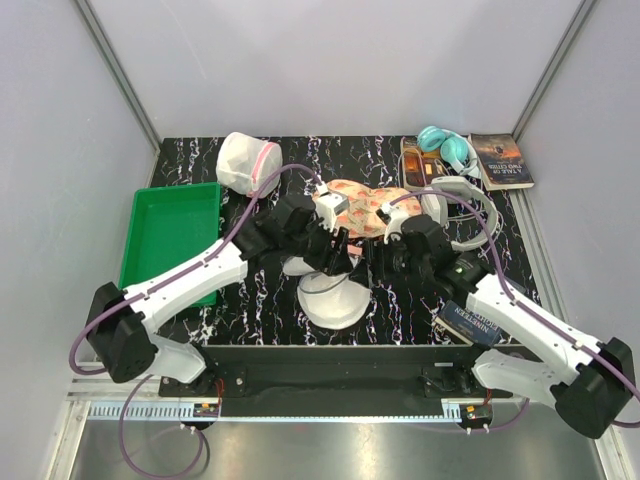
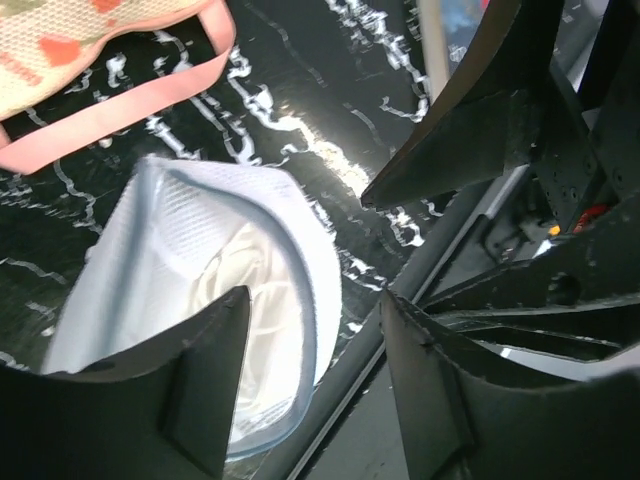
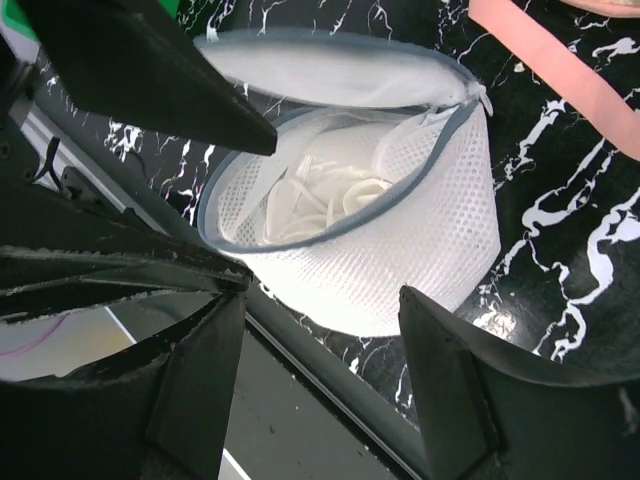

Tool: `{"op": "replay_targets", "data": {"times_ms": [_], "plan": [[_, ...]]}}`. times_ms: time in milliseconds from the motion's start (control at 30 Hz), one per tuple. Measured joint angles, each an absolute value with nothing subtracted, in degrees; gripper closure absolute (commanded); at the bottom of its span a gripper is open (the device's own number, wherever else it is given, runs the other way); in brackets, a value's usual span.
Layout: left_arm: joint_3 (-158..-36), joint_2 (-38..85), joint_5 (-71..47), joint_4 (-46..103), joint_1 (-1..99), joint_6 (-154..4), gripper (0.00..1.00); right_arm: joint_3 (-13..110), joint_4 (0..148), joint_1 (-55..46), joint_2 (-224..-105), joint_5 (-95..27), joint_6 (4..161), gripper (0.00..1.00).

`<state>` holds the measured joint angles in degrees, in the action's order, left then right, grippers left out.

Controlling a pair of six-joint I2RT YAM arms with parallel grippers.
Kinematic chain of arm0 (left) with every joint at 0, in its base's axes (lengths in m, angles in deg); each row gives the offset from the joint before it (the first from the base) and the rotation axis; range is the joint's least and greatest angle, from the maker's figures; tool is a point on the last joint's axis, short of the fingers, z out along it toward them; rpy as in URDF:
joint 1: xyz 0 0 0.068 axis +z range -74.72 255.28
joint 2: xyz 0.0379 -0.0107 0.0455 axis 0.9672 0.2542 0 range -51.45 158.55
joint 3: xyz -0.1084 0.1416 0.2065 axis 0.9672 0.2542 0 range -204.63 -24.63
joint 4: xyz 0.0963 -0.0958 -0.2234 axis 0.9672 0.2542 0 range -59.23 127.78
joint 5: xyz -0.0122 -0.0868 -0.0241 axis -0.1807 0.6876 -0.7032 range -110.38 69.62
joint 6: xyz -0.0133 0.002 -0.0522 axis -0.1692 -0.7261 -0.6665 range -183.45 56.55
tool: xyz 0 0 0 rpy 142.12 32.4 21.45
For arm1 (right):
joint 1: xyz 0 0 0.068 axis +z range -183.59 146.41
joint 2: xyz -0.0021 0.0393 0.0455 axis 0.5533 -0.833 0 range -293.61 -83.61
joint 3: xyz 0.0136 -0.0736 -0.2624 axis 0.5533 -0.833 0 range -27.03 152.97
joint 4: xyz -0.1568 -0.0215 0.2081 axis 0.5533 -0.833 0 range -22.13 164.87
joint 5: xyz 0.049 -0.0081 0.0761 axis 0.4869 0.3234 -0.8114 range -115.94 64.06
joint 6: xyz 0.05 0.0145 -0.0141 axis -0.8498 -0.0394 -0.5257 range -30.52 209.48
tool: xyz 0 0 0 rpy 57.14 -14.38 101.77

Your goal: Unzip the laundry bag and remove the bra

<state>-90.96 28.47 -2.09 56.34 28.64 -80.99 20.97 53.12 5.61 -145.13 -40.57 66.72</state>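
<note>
Both released, nothing held: left fingers [image 2: 200,380] and right fingers [image 3: 460,400] either side of the laundry bag [image 3: 400,250] (zip band gaping, flap lifted). Bag resting on bench [image 1: 260,300] near front edge, between the arms. Bra [image 3: 320,195] bunched inside, visible through the open mouth.

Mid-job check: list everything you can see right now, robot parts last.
laundry bag: one, white mesh with grey zip band, zip open, near centre
bra: one, white, inside the laundry bag
mesh pouch: one, white with pink trim, back left
floral item: one, pink-orange with pink strap, centre
tray: one, green, left edge
headphones: one, teal, back right
dark book: one, back right corner
navy book: one, near right
table: one, black marbled
left hand: one, black, open, over the bag
right hand: one, black, open, over the bag
</note>
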Motion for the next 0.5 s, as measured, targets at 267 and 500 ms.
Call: {"op": "replay_targets", "data": {"times_ms": [267, 500], "plan": [[-82.37, 13.71, -7.05, 53.63, 33.01, -86.41, 0.25, 23.82, 52.72, 5.63, -142.66, -40.7, 75.15, 0.28], [-74.41, 1.65, -11.49, 51.66, 44.97, -90.76, 0.24, 31.97, 59.91, 5.63, -153.19, -43.41, 86.41, 0.2]]}}
